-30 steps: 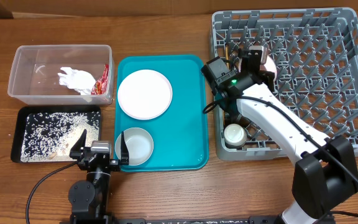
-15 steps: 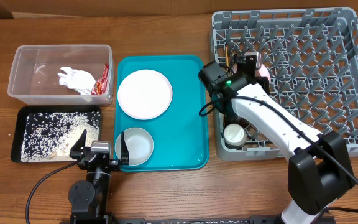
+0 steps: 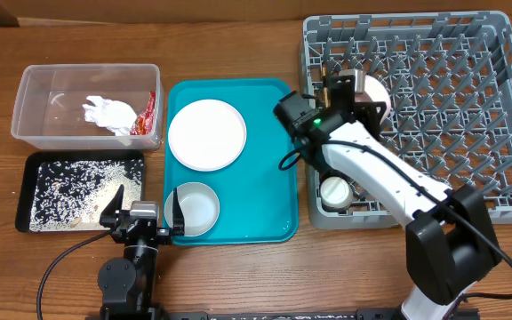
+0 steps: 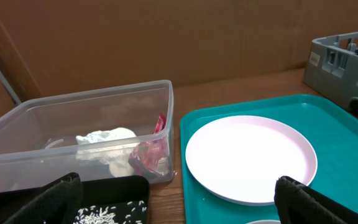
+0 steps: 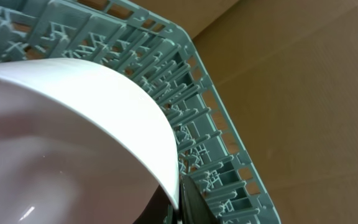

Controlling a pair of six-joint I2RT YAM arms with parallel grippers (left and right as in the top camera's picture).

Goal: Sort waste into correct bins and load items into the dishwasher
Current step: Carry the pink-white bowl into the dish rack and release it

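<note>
Bowl [image 3: 379,89] is clamped at its rim by the right tool [image 3: 352,86], at the rack [image 3: 416,20] (near its left corner). It should be lowered slowly and set between pegs.

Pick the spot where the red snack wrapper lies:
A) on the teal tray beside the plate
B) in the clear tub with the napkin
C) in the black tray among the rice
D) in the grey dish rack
B: the overhead view shows the red snack wrapper against the inside wall of the clear tub, next to the crumpled napkin.
</note>
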